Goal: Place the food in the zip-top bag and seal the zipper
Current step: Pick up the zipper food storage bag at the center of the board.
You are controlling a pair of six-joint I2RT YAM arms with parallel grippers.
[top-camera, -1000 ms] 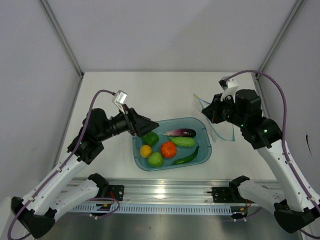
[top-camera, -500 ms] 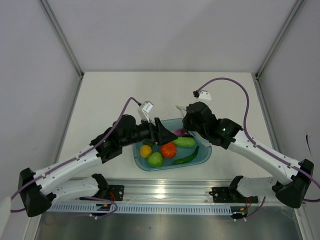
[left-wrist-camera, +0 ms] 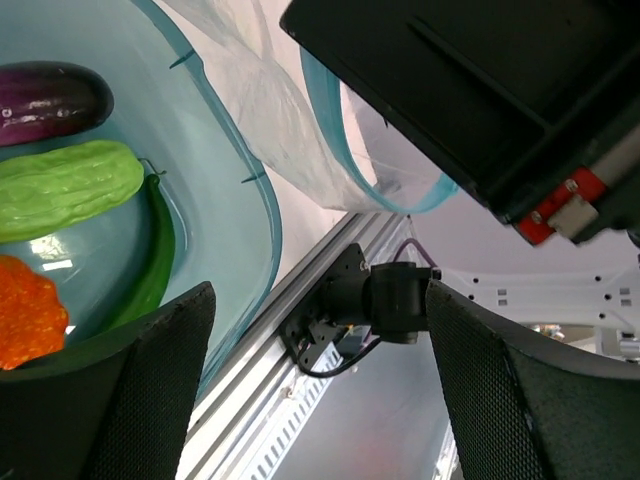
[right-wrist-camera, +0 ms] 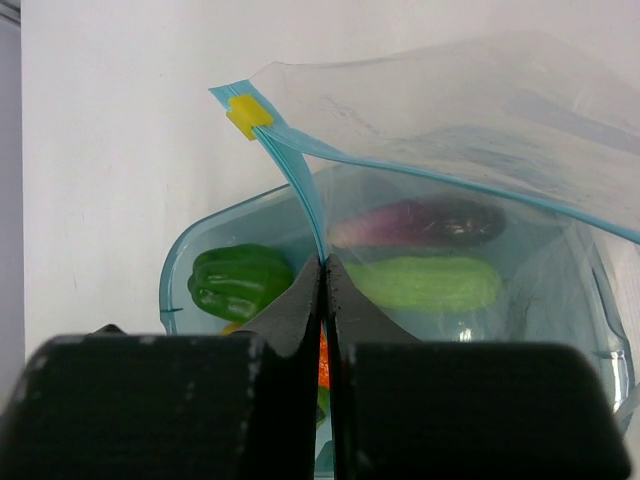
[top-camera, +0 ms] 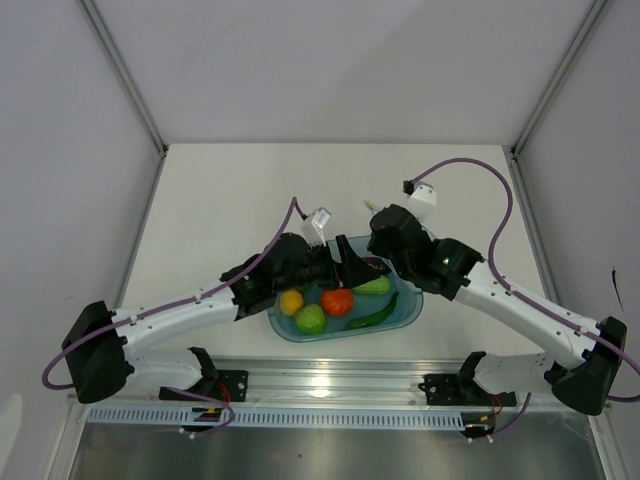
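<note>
Our right gripper [right-wrist-camera: 322, 262] is pinched on the zipper [right-wrist-camera: 292, 172] of the zip-top bag [right-wrist-camera: 480, 110], holding it above the far edge of the blue tub [top-camera: 345, 336]. Our left gripper [left-wrist-camera: 318, 300] hovers over the tub, fingers spread wide, gripping nothing. The food [top-camera: 311, 319] lies in the tub: eggplant [right-wrist-camera: 420, 222] and cucumber [right-wrist-camera: 425, 283] far, tomato [top-camera: 336, 301] in the middle, chili [top-camera: 372, 315] near right.

Seven food pieces [top-camera: 336, 301] (one of each kind), one blue tub [top-camera: 405, 312], one zip-top bag [right-wrist-camera: 450, 110].
</note>
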